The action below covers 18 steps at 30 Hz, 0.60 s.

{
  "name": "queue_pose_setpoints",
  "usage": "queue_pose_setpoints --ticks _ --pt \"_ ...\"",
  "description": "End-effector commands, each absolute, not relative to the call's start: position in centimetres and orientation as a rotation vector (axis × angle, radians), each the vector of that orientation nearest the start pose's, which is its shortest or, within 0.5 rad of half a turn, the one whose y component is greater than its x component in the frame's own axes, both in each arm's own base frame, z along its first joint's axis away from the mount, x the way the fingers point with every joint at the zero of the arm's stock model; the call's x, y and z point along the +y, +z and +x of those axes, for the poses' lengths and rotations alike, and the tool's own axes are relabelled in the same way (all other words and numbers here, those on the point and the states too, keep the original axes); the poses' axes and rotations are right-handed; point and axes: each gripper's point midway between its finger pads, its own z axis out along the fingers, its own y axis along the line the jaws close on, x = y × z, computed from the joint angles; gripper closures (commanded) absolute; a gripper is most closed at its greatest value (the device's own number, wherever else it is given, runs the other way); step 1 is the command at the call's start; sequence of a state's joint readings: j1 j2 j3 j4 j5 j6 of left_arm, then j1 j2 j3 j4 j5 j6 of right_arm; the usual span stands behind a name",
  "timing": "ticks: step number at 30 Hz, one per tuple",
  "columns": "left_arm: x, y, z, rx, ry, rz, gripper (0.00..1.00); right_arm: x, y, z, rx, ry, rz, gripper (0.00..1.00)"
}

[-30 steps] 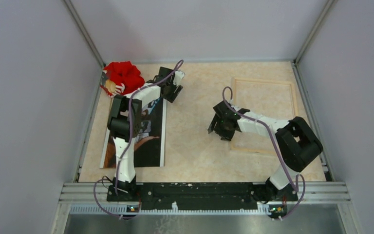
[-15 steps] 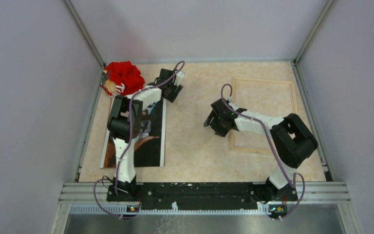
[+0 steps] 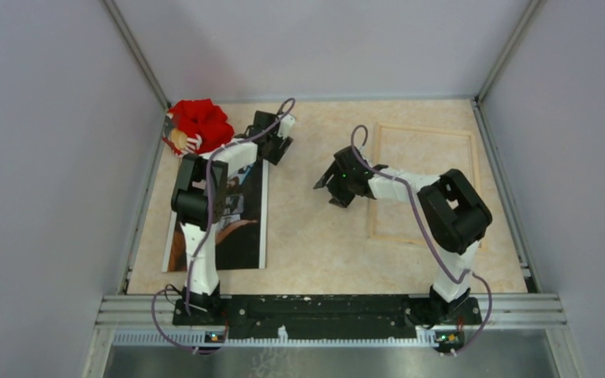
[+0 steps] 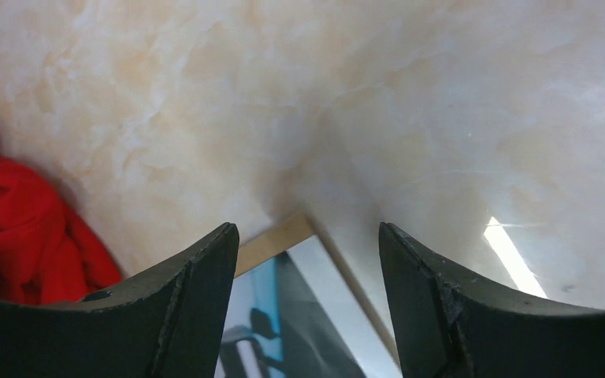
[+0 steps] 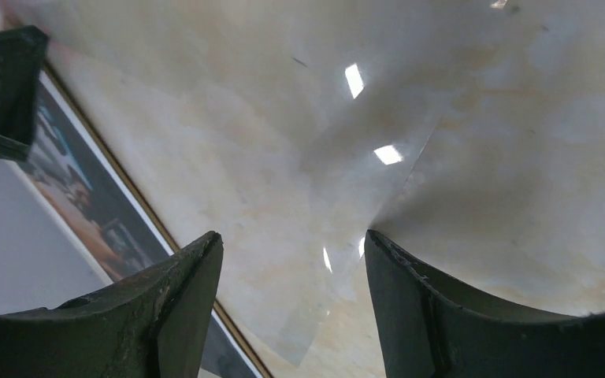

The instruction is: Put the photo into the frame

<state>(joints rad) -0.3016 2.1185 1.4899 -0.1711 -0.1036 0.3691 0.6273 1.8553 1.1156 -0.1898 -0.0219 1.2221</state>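
Note:
The photo lies face up at the left of the table, with a thin brown edge showing along it. Its far corner sits just below my left gripper, which is open and empty above that corner. The frame lies flat at the right, light wood side up. My right gripper is open and empty, low over bare table between the photo and the frame's left rail. In the right wrist view its jaws stand wide apart, with the photo at the left.
A red plush toy lies at the far left corner, next to the photo's far end, and shows in the left wrist view. A clear glossy sheet seems to lie on the table under the right gripper. Grey walls enclose the table.
My right gripper has swung left, from over the frame's left rail to the bare table in the middle. The left gripper has shifted only slightly.

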Motion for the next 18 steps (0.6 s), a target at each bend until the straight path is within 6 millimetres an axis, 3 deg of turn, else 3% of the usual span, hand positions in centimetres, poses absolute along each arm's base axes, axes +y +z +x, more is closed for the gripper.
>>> queue_pose_setpoints --ticks 1,10,12,18 --pt "-14.6 -1.6 45.9 2.461 -0.029 0.903 0.27 30.6 3.3 37.4 2.469 0.775 0.821 0.33" --pt "-13.3 -1.6 45.5 2.503 -0.086 0.873 0.27 28.9 3.3 39.2 2.471 0.784 0.819 0.33" --pt "-13.0 0.4 46.9 2.476 -0.127 0.819 0.27 28.4 3.8 39.5 2.462 0.765 0.806 0.33" --pt "-12.7 9.7 53.3 2.278 -0.113 0.671 0.27 26.4 4.9 39.6 2.444 0.711 0.796 0.33"
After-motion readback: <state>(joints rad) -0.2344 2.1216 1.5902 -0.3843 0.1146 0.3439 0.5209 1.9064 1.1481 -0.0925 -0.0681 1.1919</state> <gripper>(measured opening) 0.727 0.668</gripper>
